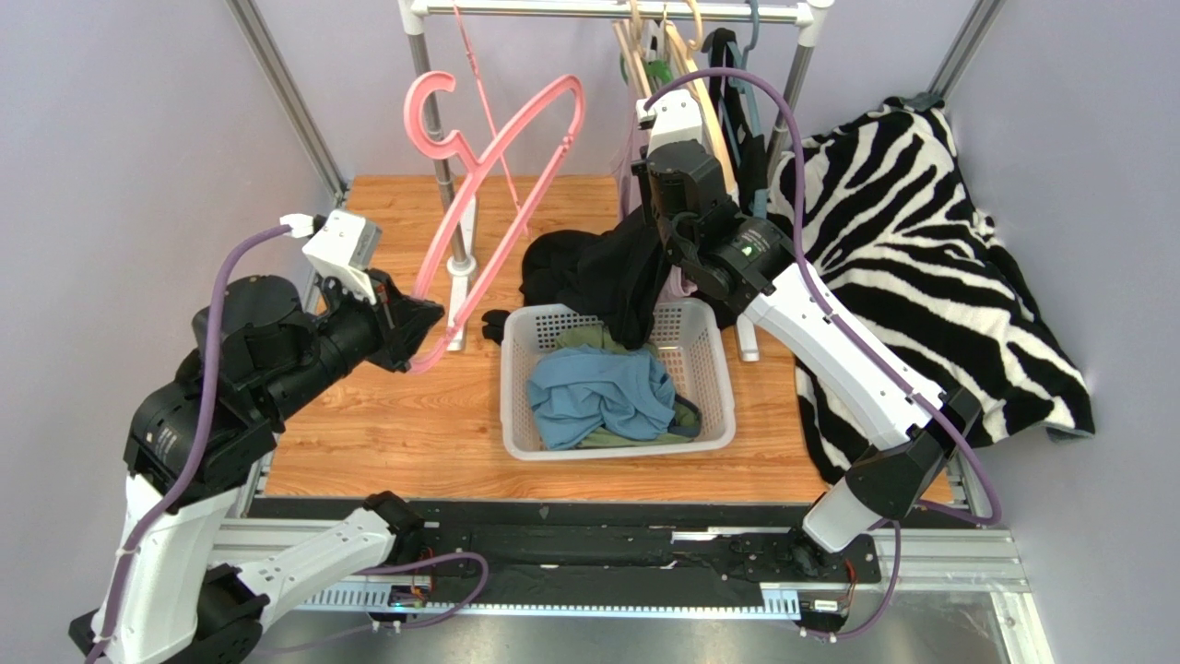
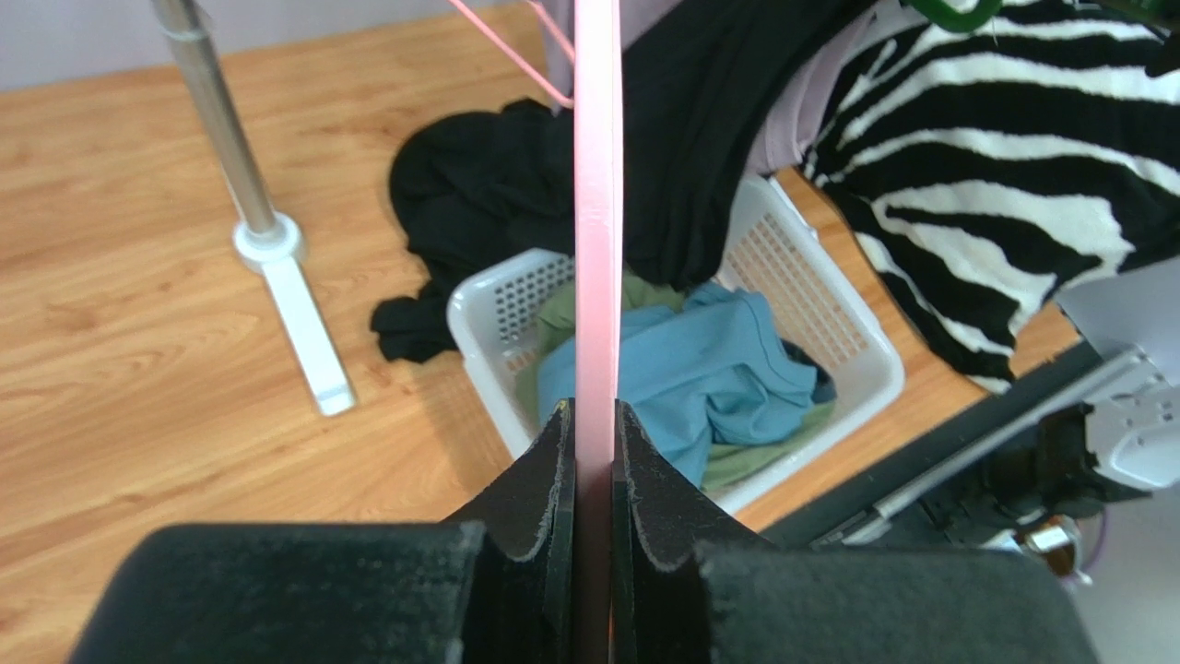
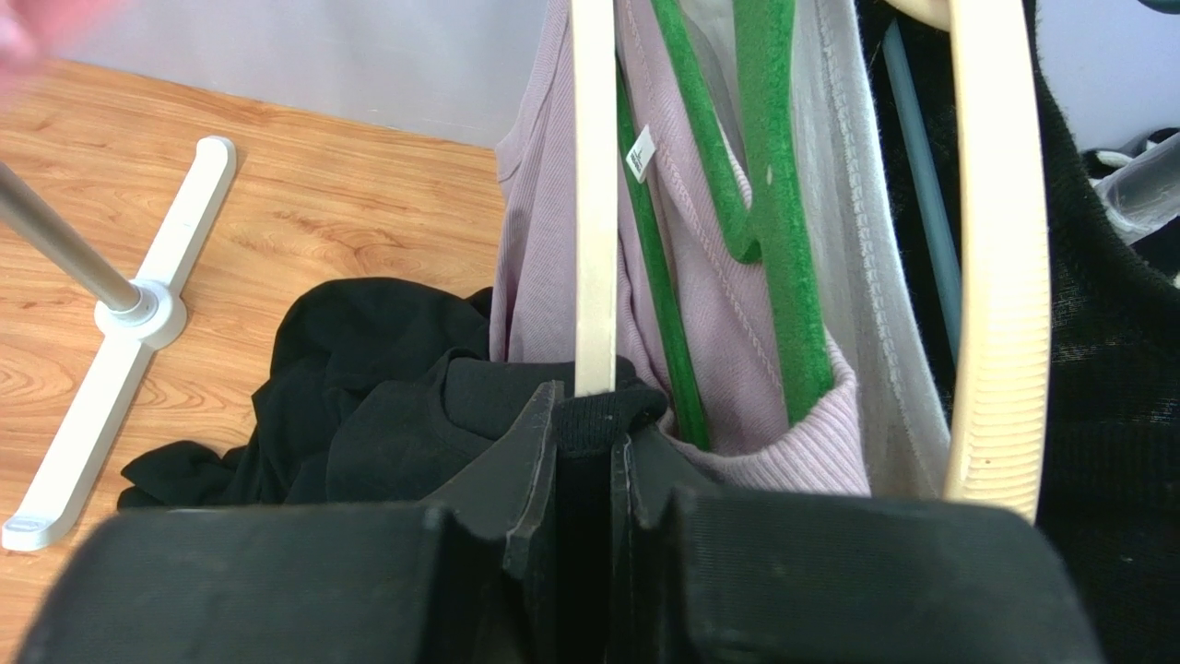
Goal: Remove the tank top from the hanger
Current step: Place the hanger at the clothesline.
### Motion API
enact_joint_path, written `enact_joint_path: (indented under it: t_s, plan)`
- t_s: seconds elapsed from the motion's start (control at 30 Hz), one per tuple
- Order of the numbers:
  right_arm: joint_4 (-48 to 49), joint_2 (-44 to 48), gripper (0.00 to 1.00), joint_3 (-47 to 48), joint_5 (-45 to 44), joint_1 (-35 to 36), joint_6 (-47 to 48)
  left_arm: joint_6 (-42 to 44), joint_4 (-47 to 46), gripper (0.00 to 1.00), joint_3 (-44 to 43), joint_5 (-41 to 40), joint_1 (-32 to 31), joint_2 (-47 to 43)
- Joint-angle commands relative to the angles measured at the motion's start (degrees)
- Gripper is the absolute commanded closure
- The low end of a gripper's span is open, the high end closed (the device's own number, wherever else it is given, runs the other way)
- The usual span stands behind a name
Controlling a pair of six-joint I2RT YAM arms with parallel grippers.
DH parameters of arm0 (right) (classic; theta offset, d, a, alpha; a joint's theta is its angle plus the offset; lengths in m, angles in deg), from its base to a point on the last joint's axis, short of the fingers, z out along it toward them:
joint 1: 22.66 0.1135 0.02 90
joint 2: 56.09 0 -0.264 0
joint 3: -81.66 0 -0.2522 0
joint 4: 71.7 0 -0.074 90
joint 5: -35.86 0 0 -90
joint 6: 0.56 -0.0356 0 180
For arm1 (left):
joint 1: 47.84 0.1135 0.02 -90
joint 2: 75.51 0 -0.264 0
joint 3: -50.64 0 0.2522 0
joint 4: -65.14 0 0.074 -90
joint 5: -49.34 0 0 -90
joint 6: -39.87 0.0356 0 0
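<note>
Judging from the overhead view, I'd call the removal itself done. The pink hanger is bare, pinched at its lower end in my left gripper over the table's left side. My right gripper is clamped on the black tank top, which droops over the far rim of the white basket mid-table. What's left is letting the top go and setting the hanger down. Crowding my right arm are the hung garments at the far edge and the zebra blanket along the right edge.
</note>
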Motion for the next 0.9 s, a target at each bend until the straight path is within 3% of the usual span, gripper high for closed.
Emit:
enact_joint_path:
  t_s: [0.0, 0.2, 0.4, 0.53, 0.87]
  plan:
    - [1.9, -0.2, 1.0, 2.6, -2.3, 0.2, 0.3, -4.4, 0.7, 1.0, 0.7, 6.5, 0.3, 1.2]
    - [1.8, -0.8, 1.0, 3.5, -1.9, 0.2, 0.0, -4.2, 0.7, 1.0, 1.1, 5.0, 0.3, 2.9]
    - [1.5, 0.0, 1.0, 3.6, -1.4, 0.2, 0.2, -0.3, 0.4, 1.0, -1.4, -5.4, 0.3, 7.3]
    - [1.7, 1.2, 1.0, 2.8, -0.8, 0.5, 0.1, 2.6, 0.7, 1.0, -8.2, -12.2, 0.3, 13.9]
    - [2.3, 4.7, 1.0, -1.7, 0.7, 0.7, -0.3, 9.9, -8.4, 1.0, -13.5, -18.0, 0.3, 22.5]
